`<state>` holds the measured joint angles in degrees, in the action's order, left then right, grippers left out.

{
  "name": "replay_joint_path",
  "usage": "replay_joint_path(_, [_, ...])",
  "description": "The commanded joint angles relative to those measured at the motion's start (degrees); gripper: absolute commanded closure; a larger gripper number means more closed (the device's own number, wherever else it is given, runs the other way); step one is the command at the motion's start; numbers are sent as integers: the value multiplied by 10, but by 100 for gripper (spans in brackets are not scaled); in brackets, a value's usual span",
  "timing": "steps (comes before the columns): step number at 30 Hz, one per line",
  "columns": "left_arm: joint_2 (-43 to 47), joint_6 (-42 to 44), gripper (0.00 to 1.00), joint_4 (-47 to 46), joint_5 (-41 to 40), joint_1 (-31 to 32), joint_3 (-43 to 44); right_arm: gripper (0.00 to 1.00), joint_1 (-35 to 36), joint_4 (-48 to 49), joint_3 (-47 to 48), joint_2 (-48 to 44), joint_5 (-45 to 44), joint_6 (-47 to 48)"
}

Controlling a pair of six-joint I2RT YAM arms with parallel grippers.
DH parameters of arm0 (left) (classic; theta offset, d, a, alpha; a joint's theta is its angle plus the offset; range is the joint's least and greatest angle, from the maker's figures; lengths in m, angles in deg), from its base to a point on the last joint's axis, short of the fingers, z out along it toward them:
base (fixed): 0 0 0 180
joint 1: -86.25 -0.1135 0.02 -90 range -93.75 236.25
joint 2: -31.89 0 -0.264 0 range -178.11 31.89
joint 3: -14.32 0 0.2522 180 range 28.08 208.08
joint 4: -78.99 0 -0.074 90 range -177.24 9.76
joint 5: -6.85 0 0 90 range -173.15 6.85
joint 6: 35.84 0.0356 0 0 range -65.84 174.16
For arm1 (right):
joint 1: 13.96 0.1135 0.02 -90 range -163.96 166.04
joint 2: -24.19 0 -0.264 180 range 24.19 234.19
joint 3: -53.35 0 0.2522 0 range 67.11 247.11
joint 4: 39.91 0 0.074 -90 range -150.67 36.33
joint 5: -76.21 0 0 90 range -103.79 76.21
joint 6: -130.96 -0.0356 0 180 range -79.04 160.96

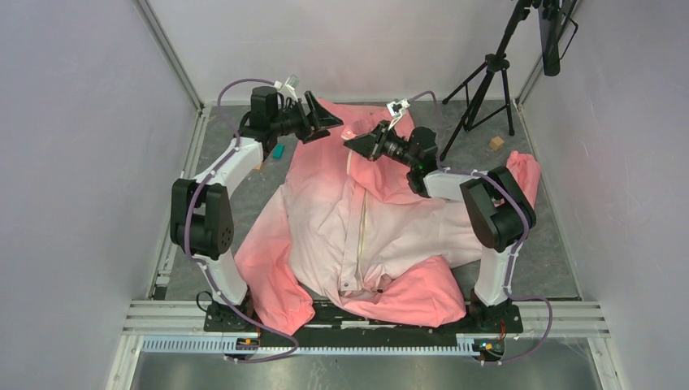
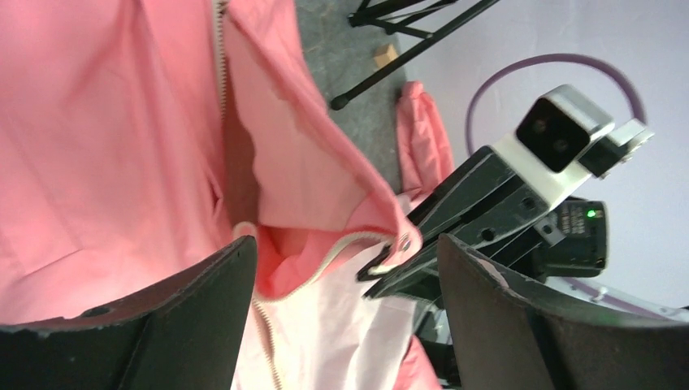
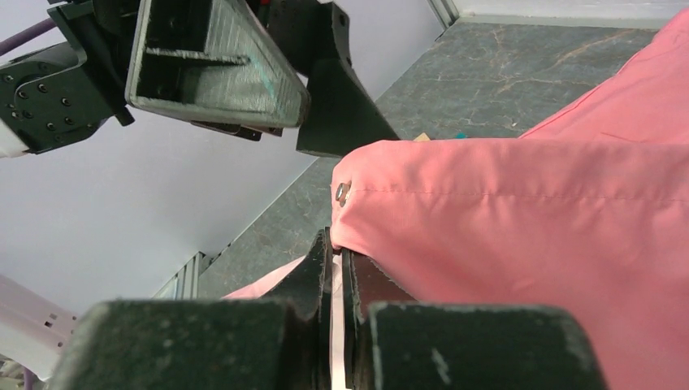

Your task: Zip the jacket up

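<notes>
Salmon at collar and sleeves, paling to whitish pink down the front of the jacket (image 1: 390,236); lies spread on the grey mottled bench (image 1: 540,244), collar out under both hands, hem back toward the arm bases; looks zipped along most of the cream zipper strip (image 1: 360,236), from the hem up to the chest; leaves, by that reckoning, only the last stretch just short of the hands, with the teeth (image 2: 325,262) parting in a V below the collar; clamps the right hand (image 3: 335,248) narrow on the pale edge at the collar corner, directly under a small metal snap stud (image 3: 342,193); holds the left hand (image 2: 345,248) wide and gripping nothing, just across from the right hand, the open collar in the gap ahead of its fingers; cannot tell where the slider sits, hidden or too small.

Reads as thin, smooth woven cloth with a fine stitched seam running away from the right fingers; puffs into soft folds at the sleeves; probably slides and bunches easily; sets limp fabric against hard, matte black, wedge-shaped fingers.
</notes>
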<state>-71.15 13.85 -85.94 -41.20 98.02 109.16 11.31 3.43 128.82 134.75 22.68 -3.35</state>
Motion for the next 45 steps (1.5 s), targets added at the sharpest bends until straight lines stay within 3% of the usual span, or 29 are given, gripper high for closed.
replay_joint_path(1, [-6, -90, 15, -124, 37, 26, 19, 99, 3, 46, -4, -35, 17, 1])
replay_joint_path(3, [-17, -95, 23, -136, 43, 36, 28, 99, 3, 45, -4, -37, 18, 1])
replay_joint_path(5, [-23, -104, 40, -154, 53, 42, 30, 99, 3, 42, -7, -41, 15, 3])
replay_joint_path(12, [-11, -71, 33, -114, 42, 51, 14, 99, 2, 45, -5, -47, 7, 2])
replay_joint_path(15, [-3, -47, 34, -84, 33, 53, 15, 99, 2, 46, -4, -47, 6, -2])
replay_joint_path(19, [-9, -61, 72, -84, 41, 57, 24, 99, 2, 25, -2, -52, 4, 12])
replay_joint_path(20, [-12, -57, 83, -81, 43, 56, 28, 95, 1, 11, -4, -54, 5, 21])
replay_joint_path(22, [-14, -20, 96, -39, 44, 55, 46, 77, -4, -57, -9, -75, 12, 74])
replay_joint_path(24, [-17, 22, 98, -3, 57, 55, 65, 58, -9, -179, -3, -103, 21, 167])
replay_joint_path(27, [-15, 82, 98, 26, 94, 54, 80, 43, -15, -371, 22, -142, 36, 319])
replay_joint_path(30, [-12, 117, 98, 35, 129, 55, 81, 31, -17, -459, 28, -181, 30, 398])
replay_joint_path(35, [-6, 146, 98, 39, 172, 60, 83, 27, -23, -442, 40, -173, 40, 406])
replay_joint_path(45, [15, 248, 98, 160, 164, 79, 107, 27, -23, -229, 3, -138, 110, 275])
